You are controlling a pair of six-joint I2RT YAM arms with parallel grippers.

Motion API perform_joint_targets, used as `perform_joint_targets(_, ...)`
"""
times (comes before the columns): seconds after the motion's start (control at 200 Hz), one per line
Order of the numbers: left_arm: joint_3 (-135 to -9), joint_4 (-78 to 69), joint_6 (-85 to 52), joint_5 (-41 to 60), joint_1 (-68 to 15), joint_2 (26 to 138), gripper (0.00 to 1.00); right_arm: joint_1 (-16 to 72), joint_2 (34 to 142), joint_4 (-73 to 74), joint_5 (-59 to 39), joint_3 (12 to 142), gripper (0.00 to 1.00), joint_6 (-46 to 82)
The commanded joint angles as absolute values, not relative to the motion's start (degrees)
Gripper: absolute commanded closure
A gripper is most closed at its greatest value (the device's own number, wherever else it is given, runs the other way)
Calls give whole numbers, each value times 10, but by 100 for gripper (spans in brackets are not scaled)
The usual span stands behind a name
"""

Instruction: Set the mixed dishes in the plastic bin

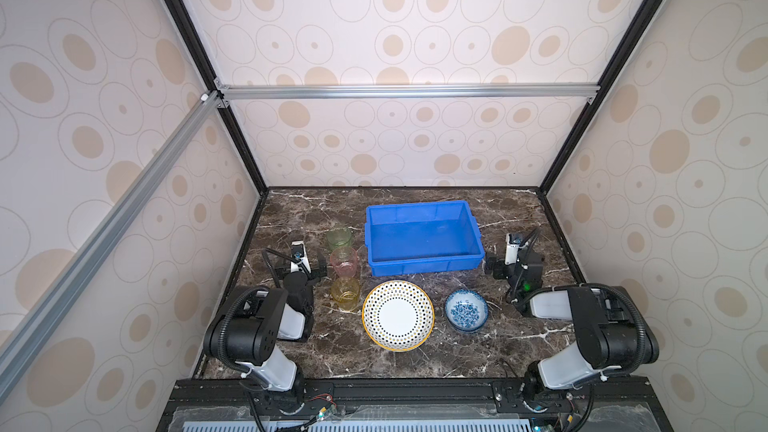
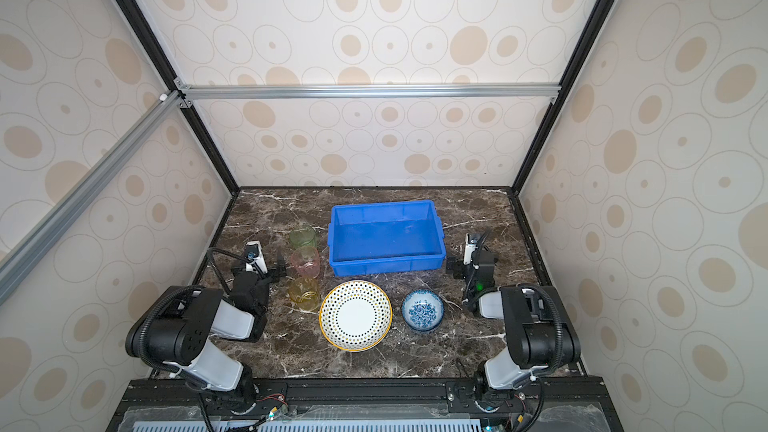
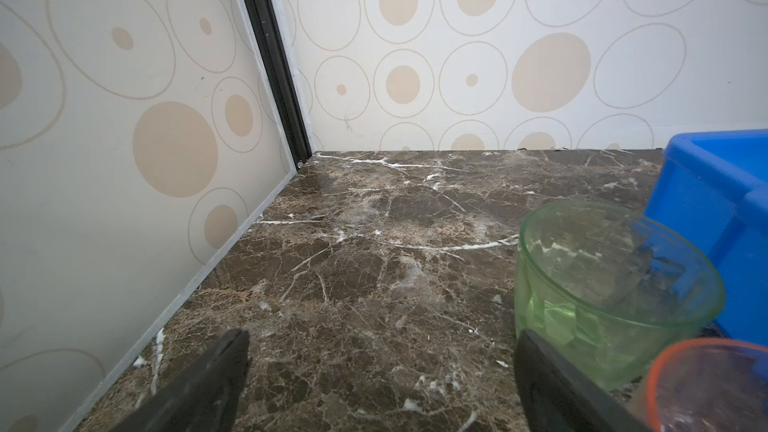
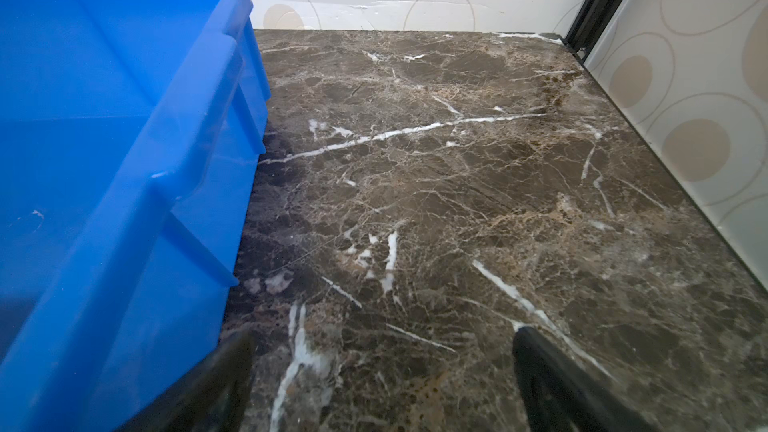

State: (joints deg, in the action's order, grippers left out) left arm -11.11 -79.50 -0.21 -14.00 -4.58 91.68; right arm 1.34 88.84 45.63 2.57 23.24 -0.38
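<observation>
Nearest in both top views, dotted plate and floral bowl sit on the table; behind them the blue bin lies long axis left-right, three cups lined off its left end. Left wrist view: left jaws spread, green cup near one. Right wrist view: right jaws spread beside the blue bin.

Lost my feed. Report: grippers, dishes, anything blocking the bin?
Left gripper, right gripper: jaws open, empty. Blue bin empty; green cup, pink cup, yellow cup, dotted plate, floral bowl on table. Path clear.
</observation>
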Motion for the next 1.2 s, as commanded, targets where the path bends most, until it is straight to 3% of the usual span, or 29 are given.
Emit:
perform_joint_targets(0.0, -121, -799, -4, -137, -41, 909, 1, 20, 883, 459, 27, 242, 0, -10)
perform_joint_targets(1.041, -117, -806, -1, -136, -42, 905, 1, 20, 882, 461, 25, 239, 0, -10)
perform_joint_targets(1.196, -161, -659, -2, -129, -42, 833, 1, 21, 861, 436, 24, 246, 0, -11)
